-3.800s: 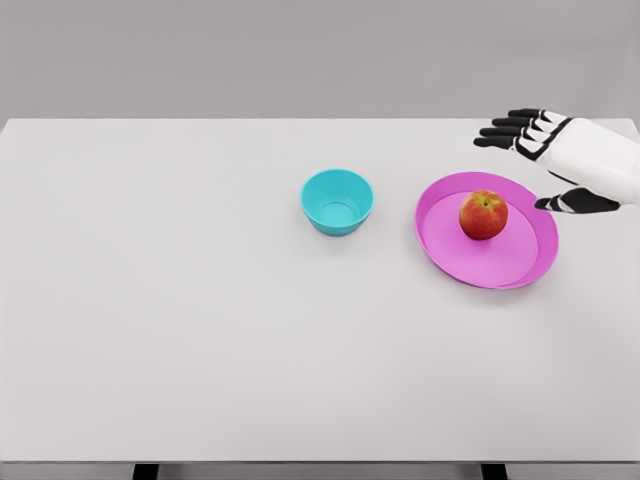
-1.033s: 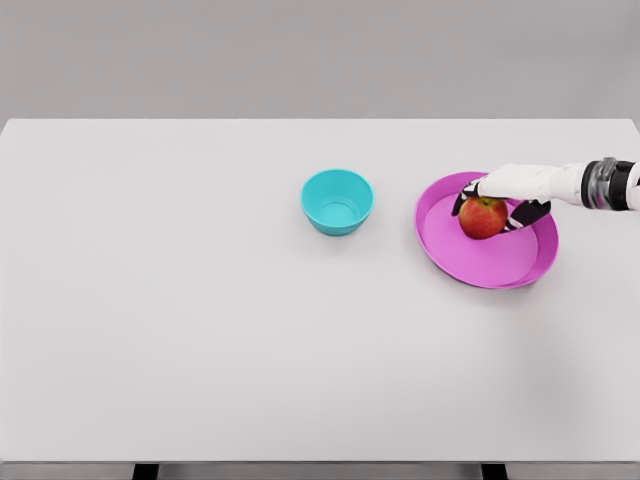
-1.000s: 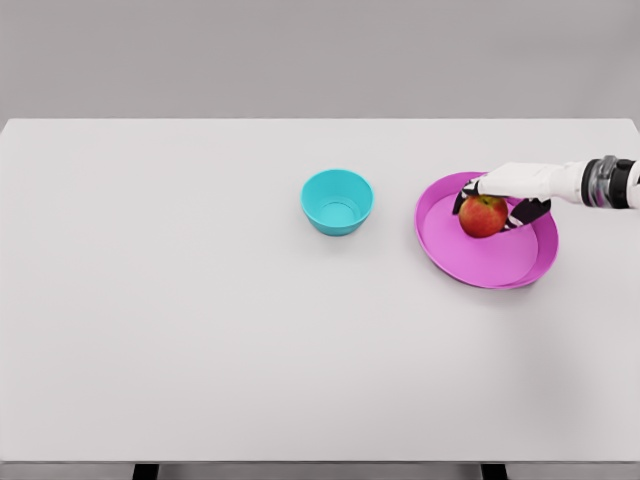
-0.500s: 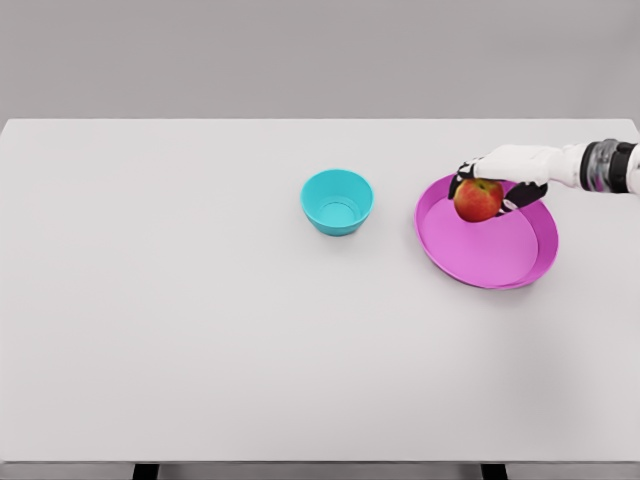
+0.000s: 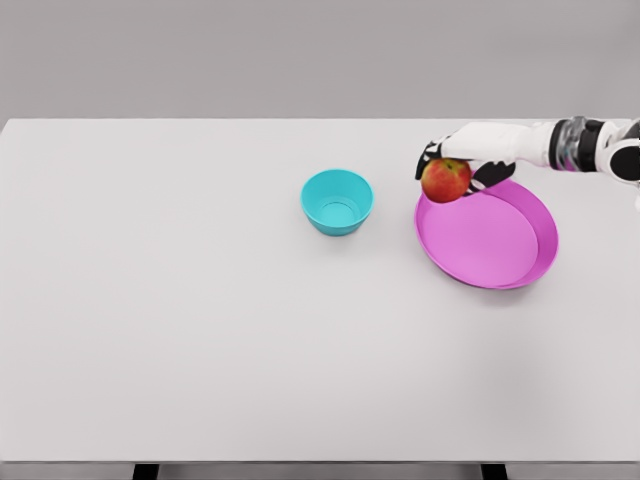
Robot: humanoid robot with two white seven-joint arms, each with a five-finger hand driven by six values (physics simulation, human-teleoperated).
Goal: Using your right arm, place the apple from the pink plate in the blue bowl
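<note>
A white table (image 5: 200, 330) fills the head view, bearing a pink plate (image 5: 490, 262) at the right and a blue bowl (image 5: 337, 201) near the middle, well apart from each other. The right hand (image 5: 470, 155) reaches in from the right, its fingers curled around the apple (image 5: 446, 180), which is held over the plate's upper left rim, between plate and bowl

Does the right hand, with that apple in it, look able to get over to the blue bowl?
Probably yes: the right hand holds the apple lifted, and only bare table lies toward the blue bowl.
</note>
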